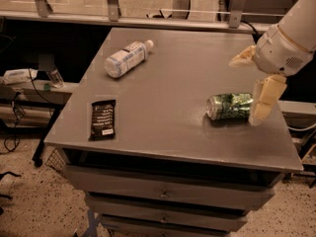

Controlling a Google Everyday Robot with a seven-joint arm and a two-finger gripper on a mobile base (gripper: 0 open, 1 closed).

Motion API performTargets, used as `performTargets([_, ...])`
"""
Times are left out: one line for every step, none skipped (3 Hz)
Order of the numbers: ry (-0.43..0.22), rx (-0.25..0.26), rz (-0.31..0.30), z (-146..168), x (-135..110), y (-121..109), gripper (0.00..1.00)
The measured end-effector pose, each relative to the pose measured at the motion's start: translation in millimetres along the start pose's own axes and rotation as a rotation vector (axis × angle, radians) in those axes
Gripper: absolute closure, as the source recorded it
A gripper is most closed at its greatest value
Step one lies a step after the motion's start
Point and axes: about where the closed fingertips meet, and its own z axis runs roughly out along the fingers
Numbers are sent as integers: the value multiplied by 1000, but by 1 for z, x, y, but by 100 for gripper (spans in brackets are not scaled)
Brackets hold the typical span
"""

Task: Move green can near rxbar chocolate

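**At the table's 3 o'clock side: can lying loose, jaws spread**

Near the right edge of the table (187,58), the green can (231,106) lies on its side. It is mottled green and white with a silver end, and sits well apart from the chocolate bar (102,119) at 8 o'clock. The gripper (245,90) hovers at the can's 2 o'clock, jaws released and empty. An off-centre nudge from a finger could roll the round can towards the nearby edge.

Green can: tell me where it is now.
Camera view: the green can lies on its side on the table, right front, with the open gripper at its right end; the rxbar chocolate lies at the left front.
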Motion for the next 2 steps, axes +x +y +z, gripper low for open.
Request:
performTargets([-19,-60,-26,32,5,-6,0])
performTargets([-16,-99,-27,55,12,-7,0])
